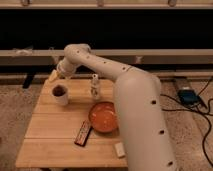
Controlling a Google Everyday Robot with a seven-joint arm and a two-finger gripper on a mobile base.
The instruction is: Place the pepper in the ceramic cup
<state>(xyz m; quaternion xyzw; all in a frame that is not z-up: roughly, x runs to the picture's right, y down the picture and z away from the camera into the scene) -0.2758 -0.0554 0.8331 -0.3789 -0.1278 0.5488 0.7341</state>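
The white ceramic cup (61, 95) stands on the left part of the wooden table (50, 145). A dark red-brown pepper (60, 90) sits inside the cup and shows above its rim. My gripper (54, 69) is at the end of the white arm (100, 65), above and a little behind the cup, over the table's far left corner. It is clear of the cup and of the pepper.
A small pale bottle (95, 86) stands right of the cup. A wide orange bowl (103, 116) sits mid-table, with a flat dark bar (83, 133) to its front left. A small white block (119, 149) lies near the front edge. Cables and a blue box (186, 96) lie on the floor at right.
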